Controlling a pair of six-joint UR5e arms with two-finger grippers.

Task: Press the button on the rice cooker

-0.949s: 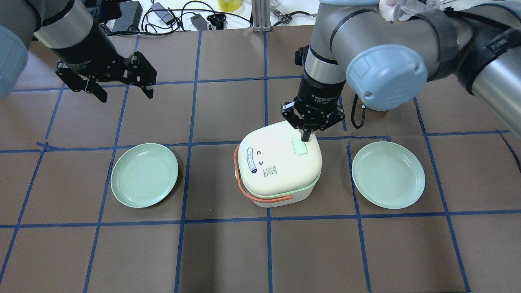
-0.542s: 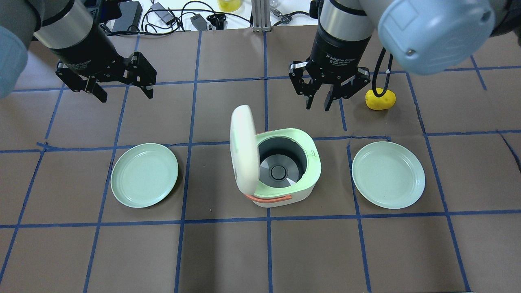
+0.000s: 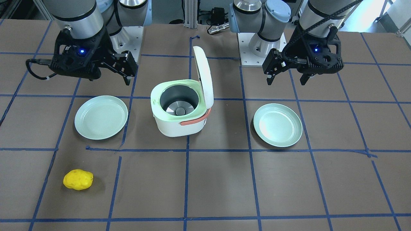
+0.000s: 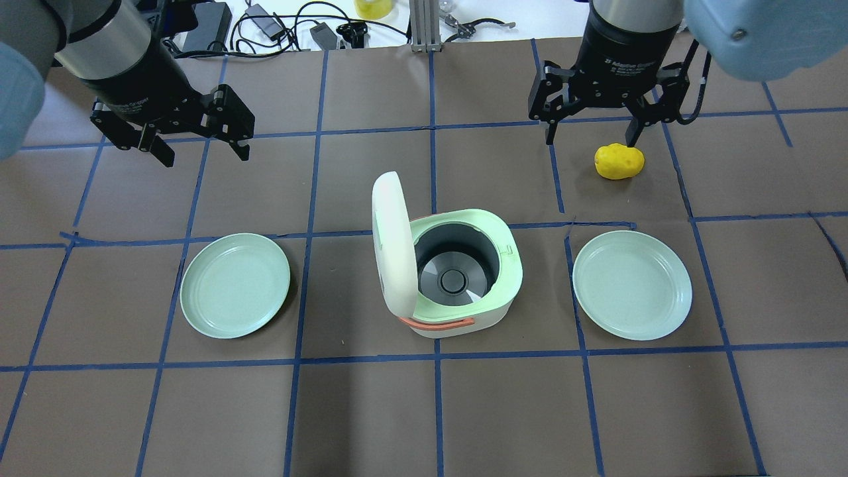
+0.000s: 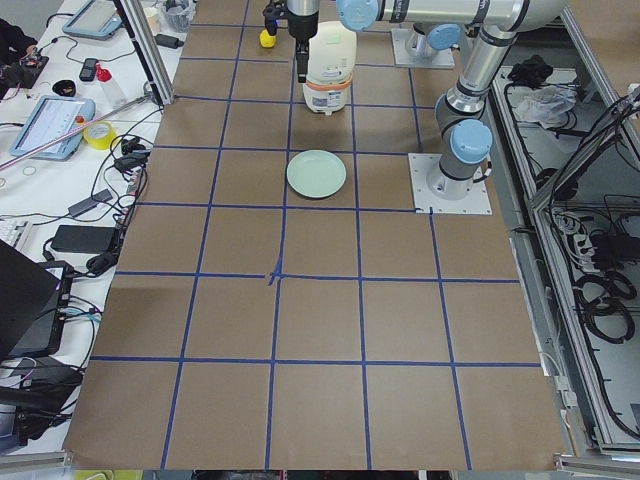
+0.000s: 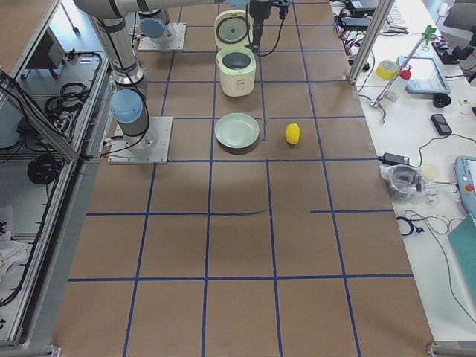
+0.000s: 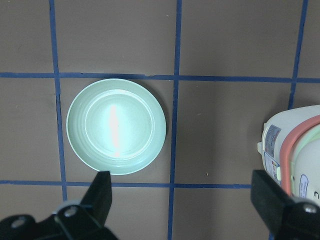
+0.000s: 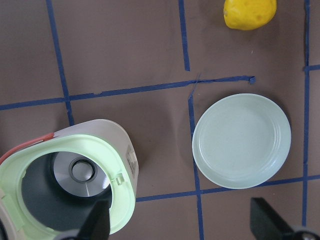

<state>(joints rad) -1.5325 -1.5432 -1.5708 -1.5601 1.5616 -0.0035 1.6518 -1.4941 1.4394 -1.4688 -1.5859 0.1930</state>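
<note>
The white rice cooker (image 4: 493, 311) stands mid-table with its lid (image 4: 391, 252) swung up and open, showing the dark inner pot (image 4: 457, 265). It also shows in the front-facing view (image 3: 178, 123) and the right wrist view (image 8: 75, 165). The lid's button is not visible. My right gripper (image 4: 589, 136) is open and empty, high behind and to the right of the cooker, well away from a yellow fruit (image 4: 619, 161). My left gripper (image 4: 205, 156) is open and empty at the far left, well away from the cooker.
Two pale green plates lie either side of the cooker, one on the left (image 4: 235, 285) and one on the right (image 4: 633, 285). Cables and small devices (image 4: 265, 23) lie beyond the table's far edge. Blue tape lines grid the brown table.
My right gripper has come off the lid's button, risen, moved back and right, and opened wide. The cooker's lid has sprung open. The left arm has not moved.
</note>
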